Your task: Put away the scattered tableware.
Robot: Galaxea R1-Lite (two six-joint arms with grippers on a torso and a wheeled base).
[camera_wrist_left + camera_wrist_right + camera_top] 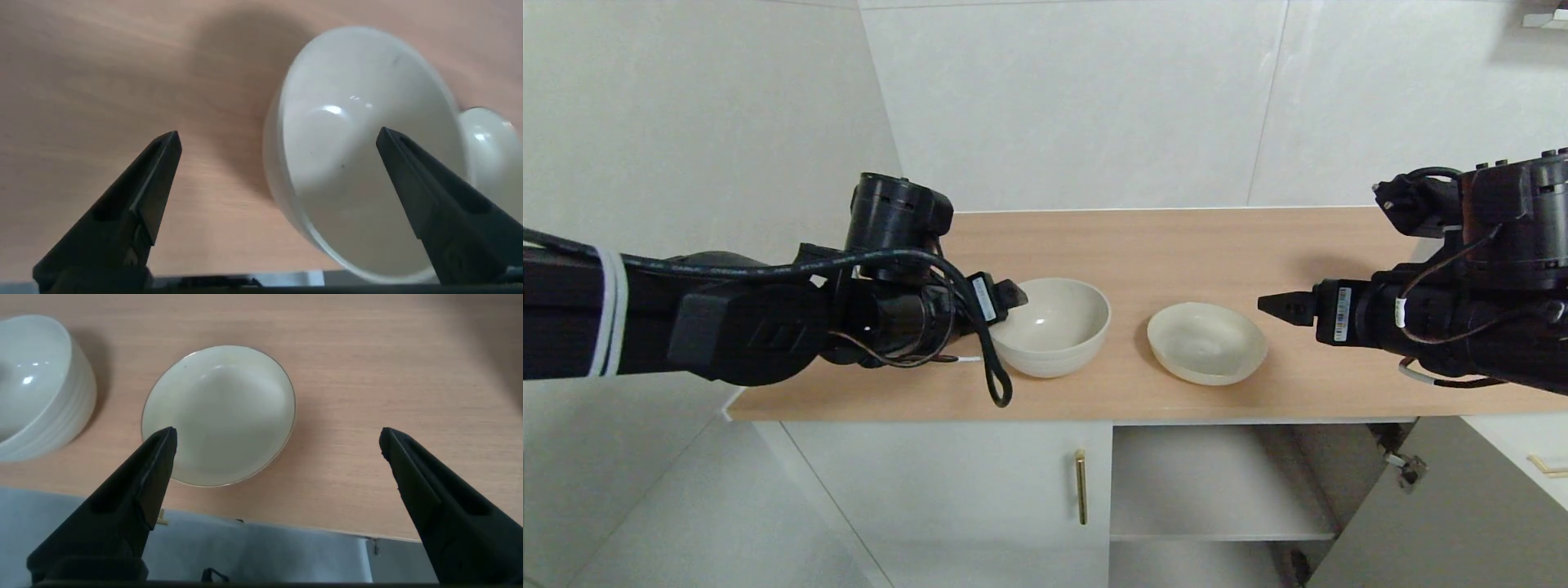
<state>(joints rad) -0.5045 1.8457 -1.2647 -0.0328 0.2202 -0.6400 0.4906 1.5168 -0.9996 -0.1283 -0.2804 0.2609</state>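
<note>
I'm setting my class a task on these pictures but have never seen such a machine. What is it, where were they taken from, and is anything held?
It is a robot with two black arms, each ending in a two-fingered claw. One picture looks down from its head; the other two look out from each wrist. On the wooden counter stand a deep bowl and a shallow dish. The left claw is open at the bowl's rim; the right claw is open beside the dish. Nothing is held.

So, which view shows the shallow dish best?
The right wrist view: the shallow dish lies whole, seen from above, inside clear. The head view shows it whole but at a slant, beside the deep bowl. The left wrist view catches just its edge behind that bowl.
</note>
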